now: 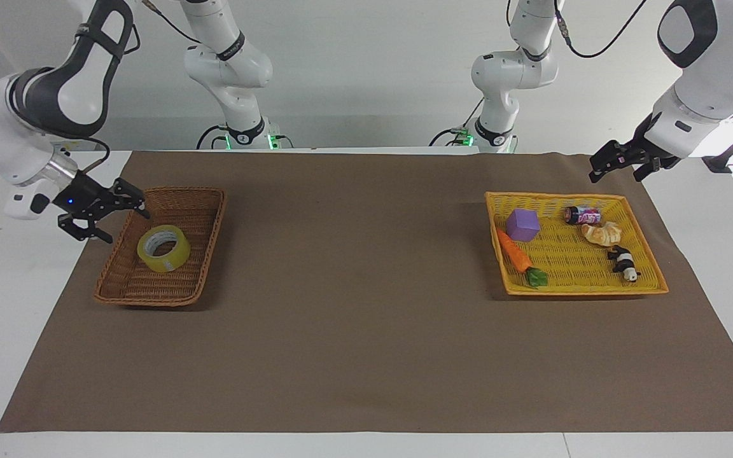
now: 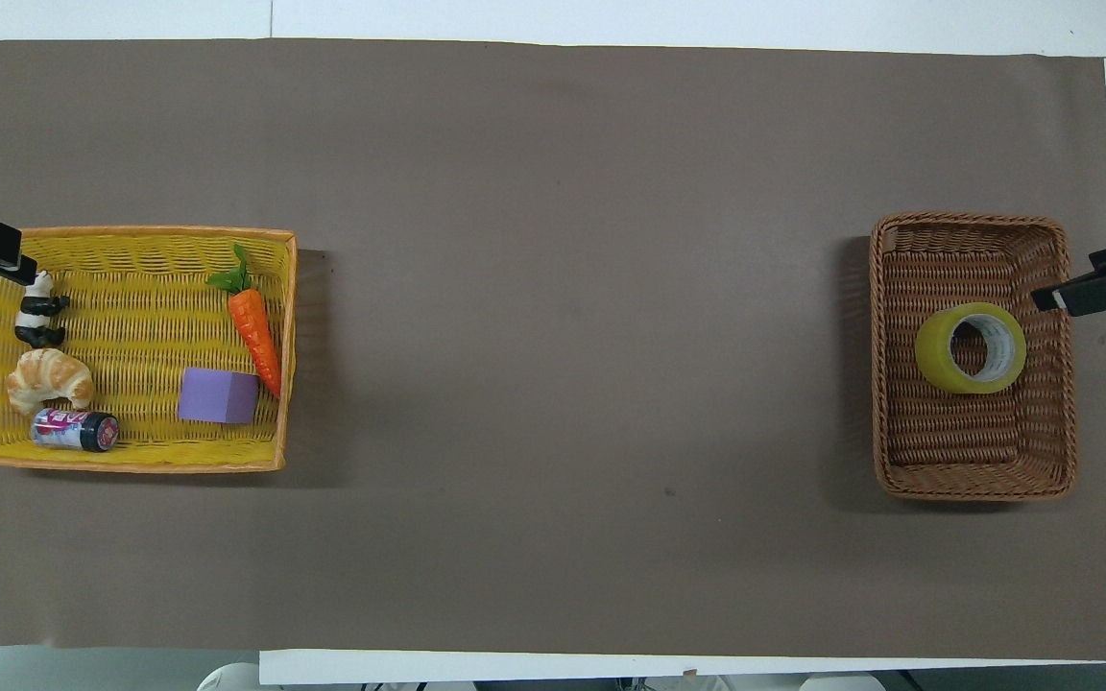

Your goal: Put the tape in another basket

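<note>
One tape (image 1: 163, 248) lies in the wicker basket (image 1: 209, 245), tilted, resting near the middle of its floor. The right gripper (image 1: 112, 215) hangs over that basket's outer rim, fingers spread wide, holding nothing and clear of the tape. There are two baskets: the wicker one and a yellow basket (image 1: 649, 283) well apart at the left arm's end. The yellow one holds five things: one purple cube (image 1: 522, 224), one carrot (image 1: 517, 252), one can (image 1: 583, 215), one croissant (image 1: 602, 233) and one panda (image 1: 623, 263). The left gripper (image 1: 621, 166) waits over the corner of the yellow basket nearest its arm; its fingers stand wide open.
</note>
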Robot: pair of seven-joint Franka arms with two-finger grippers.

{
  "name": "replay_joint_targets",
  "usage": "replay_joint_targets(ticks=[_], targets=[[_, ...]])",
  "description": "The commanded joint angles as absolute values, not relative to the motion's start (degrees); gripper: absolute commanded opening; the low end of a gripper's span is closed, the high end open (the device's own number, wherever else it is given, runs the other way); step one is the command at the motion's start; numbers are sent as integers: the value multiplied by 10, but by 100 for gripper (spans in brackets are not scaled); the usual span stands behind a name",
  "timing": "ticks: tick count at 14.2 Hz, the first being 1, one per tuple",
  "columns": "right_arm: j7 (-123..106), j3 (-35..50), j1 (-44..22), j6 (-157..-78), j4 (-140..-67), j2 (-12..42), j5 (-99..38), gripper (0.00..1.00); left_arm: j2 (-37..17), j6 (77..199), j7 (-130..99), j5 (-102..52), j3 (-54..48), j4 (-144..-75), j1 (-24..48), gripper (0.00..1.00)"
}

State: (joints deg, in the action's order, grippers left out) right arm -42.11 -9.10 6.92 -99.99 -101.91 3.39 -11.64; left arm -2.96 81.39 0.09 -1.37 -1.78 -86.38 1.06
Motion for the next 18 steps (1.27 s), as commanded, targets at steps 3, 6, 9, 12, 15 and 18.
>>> replay_joint_targets(ticks=[3, 6, 9, 12, 15, 18], targets=[[-182, -86, 29, -885, -949, 11, -27, 100, -15, 811, 2, -3, -18, -879, 11, 100], [-156, -83, 0, -860, -936, 14, 25, 100, -15, 811, 2, -3, -18, -879, 11, 100], [-142, -84, -1, -864, -918, 11, 25, 100, -15, 811, 2, -3, -18, -879, 11, 100], [-132, -85, -21, -842, -883, 18, 26, 100, -15, 811, 2, -3, -18, -879, 11, 100], [-90, -85, -16, -816, -877, 24, 21, 100, -15, 811, 2, -3, -18, -879, 11, 100], [-89, -85, -16, -809, -878, 22, 21, 100, -15, 811, 2, -3, -18, -879, 11, 100]])
